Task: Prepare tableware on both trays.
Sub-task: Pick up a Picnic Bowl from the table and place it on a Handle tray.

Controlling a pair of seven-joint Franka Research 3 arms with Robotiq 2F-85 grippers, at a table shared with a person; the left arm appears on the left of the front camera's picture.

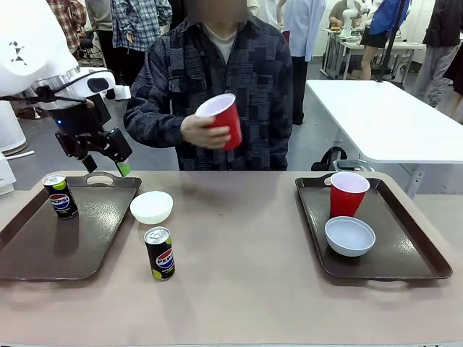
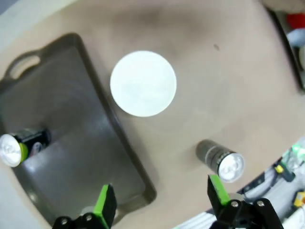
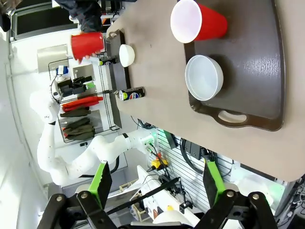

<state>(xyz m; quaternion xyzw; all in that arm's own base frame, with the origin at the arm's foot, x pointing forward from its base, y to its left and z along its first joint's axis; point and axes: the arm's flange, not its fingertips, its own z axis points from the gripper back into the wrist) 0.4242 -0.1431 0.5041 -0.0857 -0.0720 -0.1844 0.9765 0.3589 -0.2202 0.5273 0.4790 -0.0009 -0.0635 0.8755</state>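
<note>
The left tray [image 1: 36, 249] carries one Pepsi can [image 1: 60, 196]. Just off its right rim a white bowl [image 1: 151, 207] rests on the table, and a second can [image 1: 159, 253] stands nearer me. The right tray [image 1: 412, 253] holds a red cup [image 1: 347, 194] and a bowl [image 1: 349, 236]. A person's hand holds another red cup [image 1: 223, 119] tilted above the far edge. My left gripper [image 1: 105, 165] hangs open over the left tray's near right part. From its wrist I see the gripper [image 2: 159, 200], bowl [image 2: 143, 83] and both cans [image 2: 19, 145] [image 2: 220, 160]. My right gripper [image 3: 157, 183] is open, high up to the right of the right tray [image 3: 259, 81].
The person stands at the far side, in the middle. A white table [image 1: 383, 119] stands behind at the right, with other people beyond it. Bare tabletop [image 1: 246, 238] lies between the two trays.
</note>
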